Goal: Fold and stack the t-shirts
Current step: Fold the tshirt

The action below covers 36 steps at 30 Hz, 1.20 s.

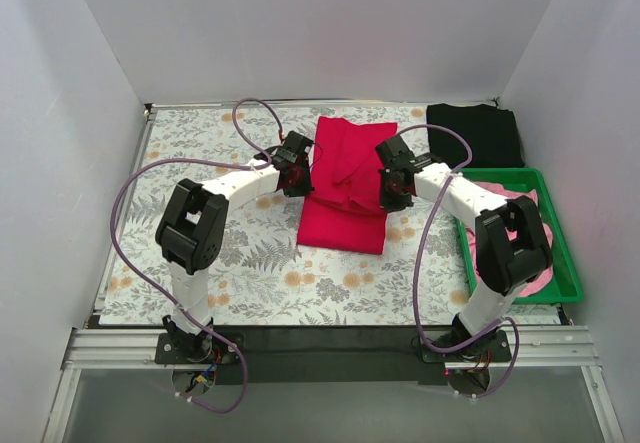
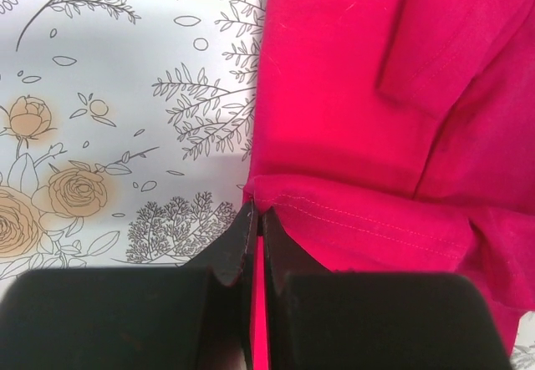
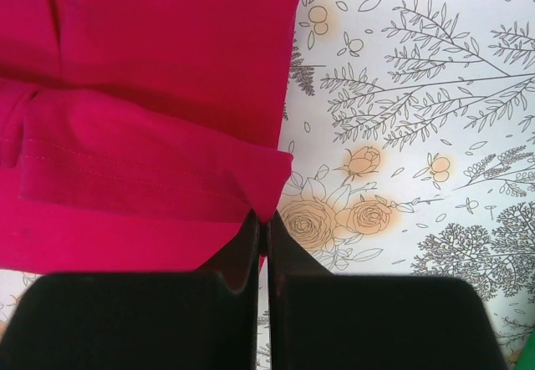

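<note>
At centre of tablecloth (image 1: pixel 200 153) we note crimson t-shirt (image 1: pixel 340 223), long axis 12-to-6; left gripper (image 1: pixel 300 170) clamped on its 9 o'clock edge, right gripper (image 1: pixel 390 191) likewise at 3.

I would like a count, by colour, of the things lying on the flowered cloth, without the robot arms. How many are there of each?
red t-shirt: 1
black t-shirt: 1
pink cloth pile in the bin: 1 (single shirts cannot be told apart)
green bin: 1
Total: 4
</note>
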Available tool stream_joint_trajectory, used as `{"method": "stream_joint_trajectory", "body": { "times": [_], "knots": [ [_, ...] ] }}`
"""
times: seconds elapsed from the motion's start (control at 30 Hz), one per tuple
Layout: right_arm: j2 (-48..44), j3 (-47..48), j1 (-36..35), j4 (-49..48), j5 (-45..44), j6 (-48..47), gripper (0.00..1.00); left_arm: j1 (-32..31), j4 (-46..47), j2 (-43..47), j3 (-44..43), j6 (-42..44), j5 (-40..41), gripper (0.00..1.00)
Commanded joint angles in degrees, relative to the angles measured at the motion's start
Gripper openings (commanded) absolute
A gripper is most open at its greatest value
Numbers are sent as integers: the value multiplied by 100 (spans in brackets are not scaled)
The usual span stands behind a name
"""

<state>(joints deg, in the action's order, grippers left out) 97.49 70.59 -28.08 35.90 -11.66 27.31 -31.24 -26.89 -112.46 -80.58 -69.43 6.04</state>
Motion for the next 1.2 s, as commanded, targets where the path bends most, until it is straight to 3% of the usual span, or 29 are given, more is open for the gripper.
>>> {"method": "stream_joint_trajectory", "body": {
  "times": [0.0,0.4,0.5,0.53,0.6,0.7,0.77,0.97,1.17],
  "knots": [
    [50,-124,74,-224,-205,-121,1,92,193,84,138,-1,459,0],
    [235,-151,118,-400,-381,-200,1,92,360,-12,147,-36,442,0],
    [191,-133,118,-400,-390,-191,6,92,378,40,112,17,442,14],
    [104,-116,118,-391,-398,-191,9,101,378,75,104,34,442,23],
    [-54,-45,118,-391,-363,-252,24,92,369,180,86,52,415,33],
    [-335,25,118,-391,-258,-366,40,92,369,549,182,9,354,57],
    [-459,78,74,-417,-170,-437,47,101,352,918,305,-44,301,62],
    [-758,-1,-137,-820,461,-797,43,-57,325,1876,1166,-527,20,57],
    [-600,-299,-251,-1137,1296,-1166,40,-364,510,1869,1711,-809,-314,39]
  ]
}}
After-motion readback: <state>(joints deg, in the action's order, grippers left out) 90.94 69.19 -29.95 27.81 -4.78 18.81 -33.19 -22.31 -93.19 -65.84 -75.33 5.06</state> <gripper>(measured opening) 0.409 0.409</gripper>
